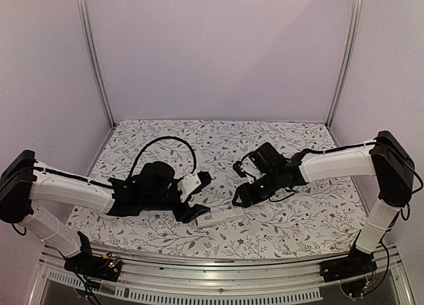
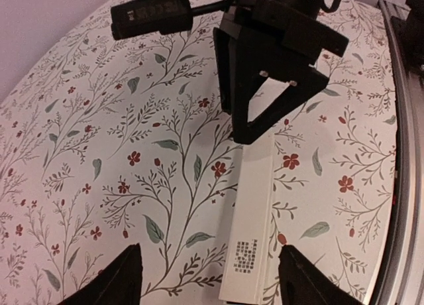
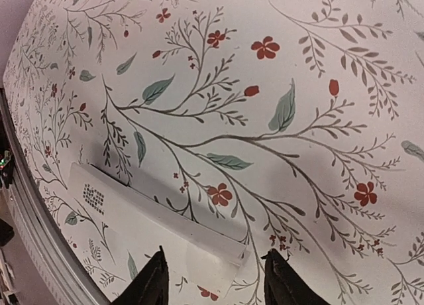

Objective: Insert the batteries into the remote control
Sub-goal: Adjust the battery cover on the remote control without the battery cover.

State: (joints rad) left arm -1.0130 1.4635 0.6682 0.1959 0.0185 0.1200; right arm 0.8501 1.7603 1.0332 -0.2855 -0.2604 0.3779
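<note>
The remote control [image 2: 255, 219] is a slim white bar lying flat on the floral table, with a small dark dotted patch at the end nearer my left wrist camera. My left gripper [image 2: 211, 282] is open wide just above that end, its fingers apart on either side and touching nothing. My right gripper [image 3: 215, 285] is open over the opposite end of the remote control [image 3: 159, 215], which lies below its fingers and reaches under the left one. From above, the remote control [image 1: 222, 217] lies between my left gripper [image 1: 192, 211] and my right gripper [image 1: 240, 197]. The batteries are out of view.
The floral tablecloth [image 1: 218, 139] covers the whole table. A metal rail [image 2: 405, 119] runs along the near edge, close to the remote. Grey walls with aluminium posts [image 1: 96, 60] close in the back and sides. A black cable [image 1: 162, 142] loops above the left arm.
</note>
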